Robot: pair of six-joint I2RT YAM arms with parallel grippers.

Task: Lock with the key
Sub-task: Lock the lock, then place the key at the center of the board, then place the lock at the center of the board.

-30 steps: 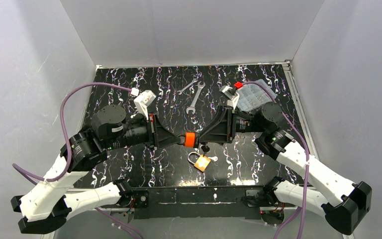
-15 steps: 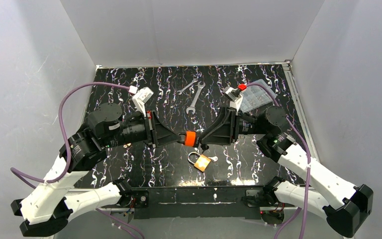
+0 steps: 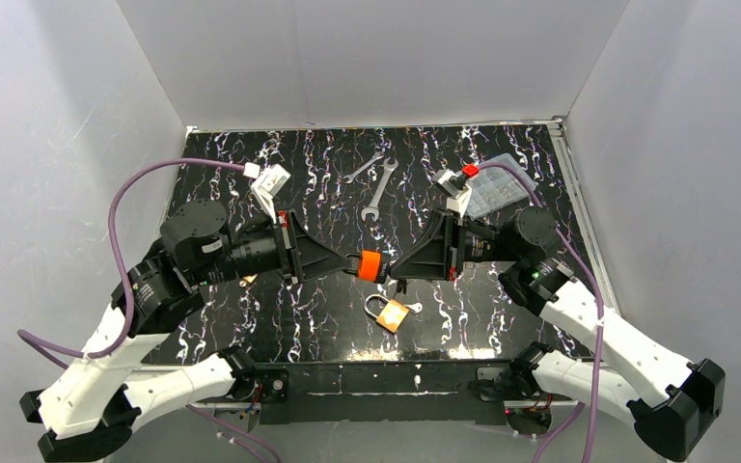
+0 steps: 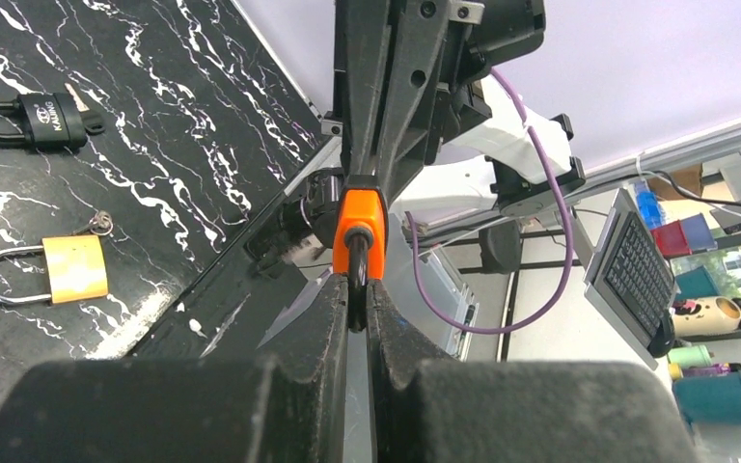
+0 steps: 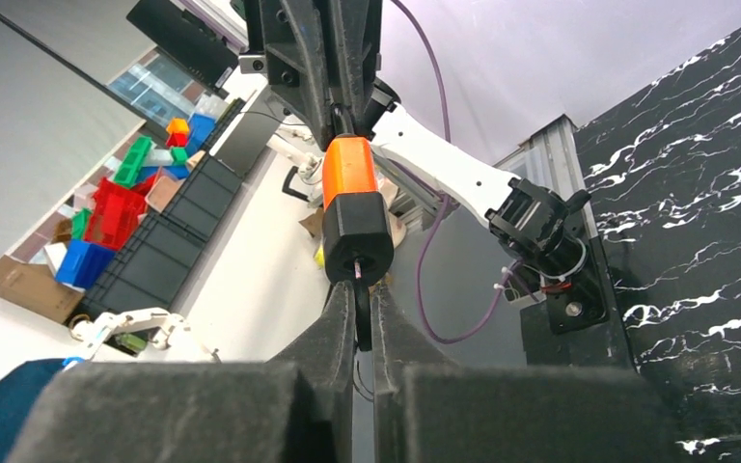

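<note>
Looks like the key-turning step: left tool pinches the shackle of the orange padlock, right tool pinches the key in its keyhole. Next up, a steady twist.

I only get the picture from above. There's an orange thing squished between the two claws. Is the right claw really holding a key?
Observer: Yes. The right wrist view shows the right gripper shut on a dark key, which is pushed into the black end of the orange padlock.
Operator: What's the other claw pinching?
Observer: In the left wrist view, the left gripper is shut on the orange padlock's shackle, its metal loop.
Operator: Is the gold lock the only other one?
Observer: No. The left wrist view also shows a black padlock lying on the table, apart from the brass padlock.
</note>
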